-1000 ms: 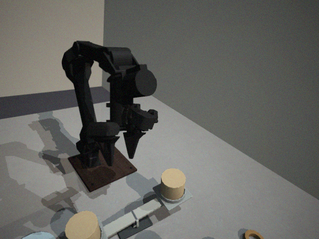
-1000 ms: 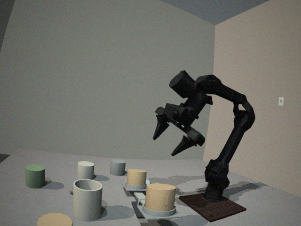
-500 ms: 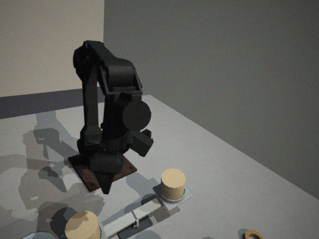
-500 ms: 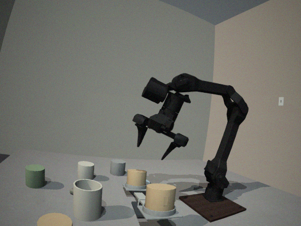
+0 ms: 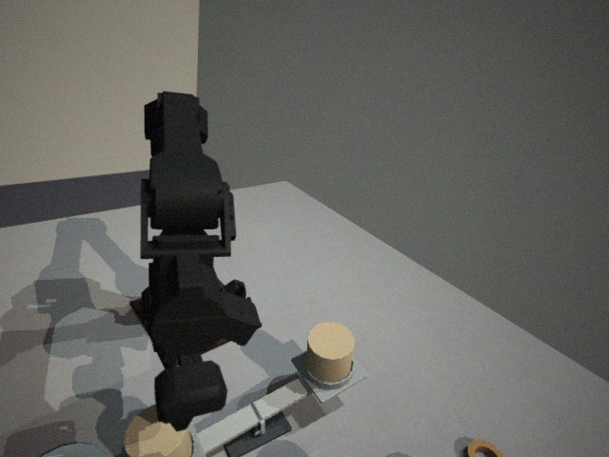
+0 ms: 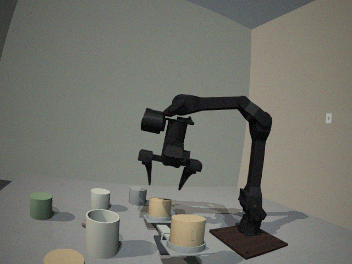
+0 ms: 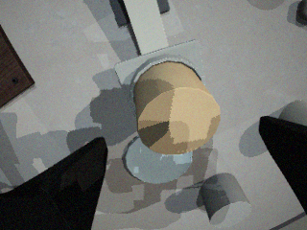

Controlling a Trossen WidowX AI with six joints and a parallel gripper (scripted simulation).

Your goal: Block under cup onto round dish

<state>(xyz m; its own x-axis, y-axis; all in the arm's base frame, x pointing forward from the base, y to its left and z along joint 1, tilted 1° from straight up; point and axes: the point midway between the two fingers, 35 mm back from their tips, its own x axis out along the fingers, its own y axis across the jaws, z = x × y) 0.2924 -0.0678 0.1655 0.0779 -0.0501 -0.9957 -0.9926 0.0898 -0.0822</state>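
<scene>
Two tan cups stand on the end trays of the balance. One cup is at the end beside the round dish; the other cup is at the opposite end. The pale blue dish lies on the table, partly hidden by the near cup in the wrist view. My gripper is open and empty, pointing down above the dish-side cup, its fingers wide on either side. No block shows. The balance's tilt is hard to tell.
A grey cylinder stands near the dish. A white cylinder, a green cylinder and a tall hollow pale cup stand farther off. An orange ring lies at the top view's lower right. The brown base plate holds the arm.
</scene>
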